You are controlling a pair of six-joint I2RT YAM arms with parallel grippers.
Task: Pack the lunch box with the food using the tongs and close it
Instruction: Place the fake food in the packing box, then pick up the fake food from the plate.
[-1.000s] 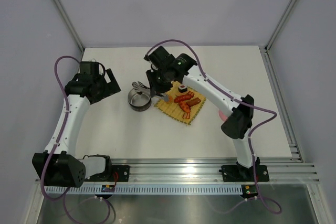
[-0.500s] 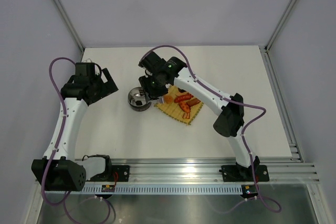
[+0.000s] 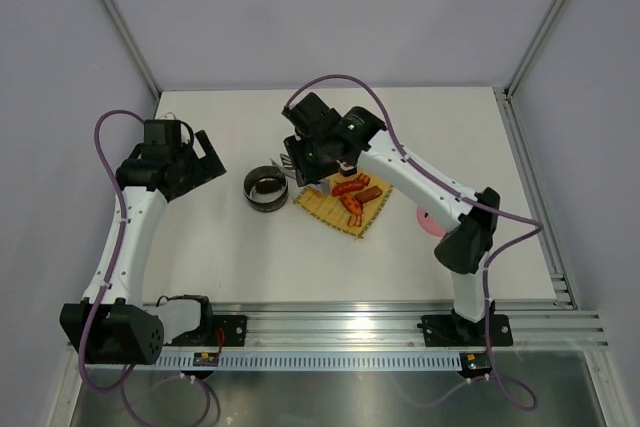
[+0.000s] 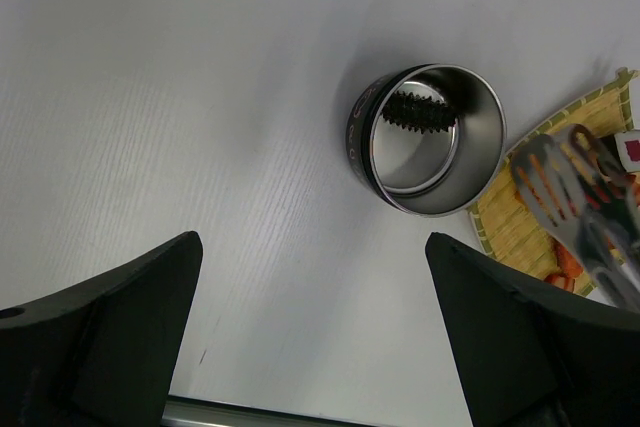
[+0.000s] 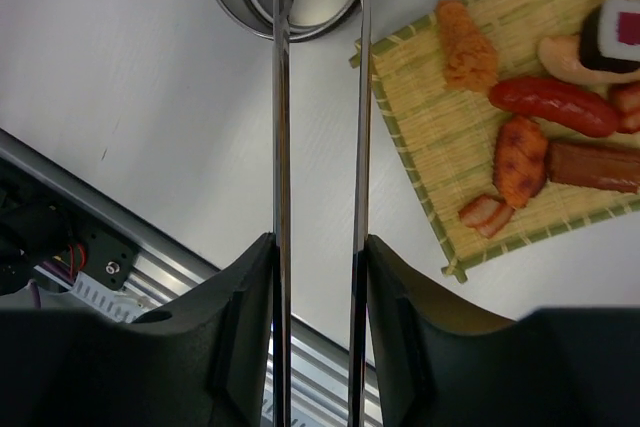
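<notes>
The lunch box (image 3: 265, 190) is a round metal tin standing open left of the bamboo mat (image 3: 322, 209). A dark ridged piece (image 4: 418, 110) lies inside the lunch box (image 4: 358, 137). My right gripper (image 5: 317, 247) is shut on the tongs (image 5: 280, 97), whose two arms stand apart with nothing between them. The tongs' tips (image 4: 560, 182) hover between the tin and the mat. The rest of the food lies on the mat: a red sausage (image 5: 550, 102), orange chunks (image 5: 468, 45) and a sushi roll (image 5: 620, 32). My left gripper (image 4: 312, 242) hangs open, left of the tin.
A flat pink lid (image 3: 430, 219) lies right of the mat, partly behind my right arm. The metal rail (image 3: 340, 322) with the arm bases runs along the near edge. Grey walls close in the table on three sides.
My right arm swung left over the tin with the tongs, then drew back toward the mat. The left arm barely moved.
</notes>
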